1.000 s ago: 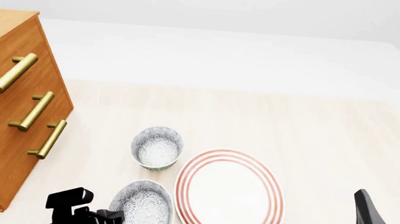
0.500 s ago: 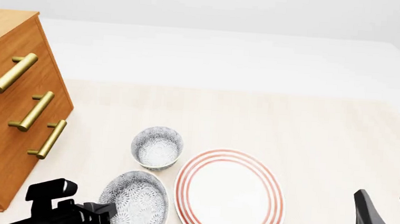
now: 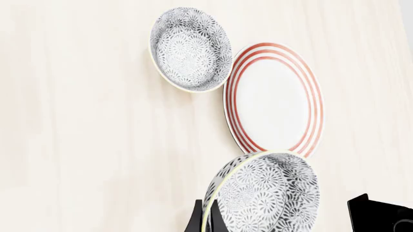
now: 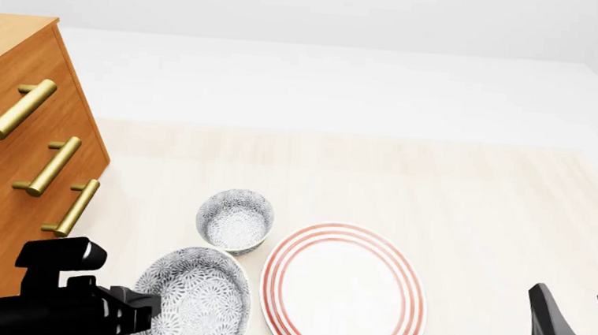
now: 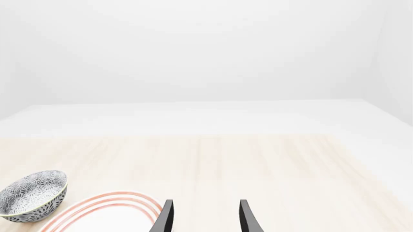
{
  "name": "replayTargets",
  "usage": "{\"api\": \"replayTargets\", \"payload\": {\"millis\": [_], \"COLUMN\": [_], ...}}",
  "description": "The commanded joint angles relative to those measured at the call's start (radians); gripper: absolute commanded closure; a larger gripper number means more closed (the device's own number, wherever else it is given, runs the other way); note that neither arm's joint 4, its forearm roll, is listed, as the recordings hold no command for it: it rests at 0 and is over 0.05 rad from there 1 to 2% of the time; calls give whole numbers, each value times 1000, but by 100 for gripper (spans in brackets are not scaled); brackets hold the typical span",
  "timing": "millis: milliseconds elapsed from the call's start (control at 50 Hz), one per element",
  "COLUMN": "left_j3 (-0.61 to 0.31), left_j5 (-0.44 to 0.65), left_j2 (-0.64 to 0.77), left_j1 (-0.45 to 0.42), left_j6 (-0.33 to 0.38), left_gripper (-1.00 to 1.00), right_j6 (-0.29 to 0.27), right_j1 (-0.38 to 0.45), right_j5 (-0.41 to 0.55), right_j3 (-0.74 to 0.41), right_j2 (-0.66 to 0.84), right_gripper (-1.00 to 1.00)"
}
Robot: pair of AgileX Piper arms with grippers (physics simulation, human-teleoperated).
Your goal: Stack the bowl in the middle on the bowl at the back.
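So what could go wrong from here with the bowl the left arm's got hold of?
1. The left gripper pinches the bowl in the middle only at its rim, and it hangs tilted in the wrist view, so it may slip or swing.
2. The red-ringed plate sits right beside the bowl at the back; a low carry might clip it.
3. Released tilted or off-centre, it might slide off rather than nest.

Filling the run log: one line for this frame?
left gripper: shut on bowl in the middle, lifted, tilted | right gripper: open, idle | bowl at the back: on table, not stacked
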Motion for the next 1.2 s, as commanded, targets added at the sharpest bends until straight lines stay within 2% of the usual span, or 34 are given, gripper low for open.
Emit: {"api": "replayTargets", "payload": {"millis": [20,280,600,680,940,1080,1200], "left_j3": [-113,-188,-255,-230,-169,-35,-5], "left_j5": [189,333,444,440,420,369,337], "left_j2": [-37,-115,-167,-174,-191,-213,-207], "left_j1": [-49,-142,-218,-259,-308,-347,-360], "left_j6": [4,-20,-60,-89,-127,-173,-186], "left_gripper": [100,100,100,100,100,100,100], "right_j6": [1,1,2,2,2,2,2], "right_j1": [1,0,-1,-1,0,0,0], "right_j5": [1,0,0,1,2,2,2], "right_j3": [0,-1,-1,-1,-2,-2,-3], "right_j2": [0,0,0,0,0,0,0], "right_gripper": [-100,-100,-100,-100,-100,-100,-100]}}
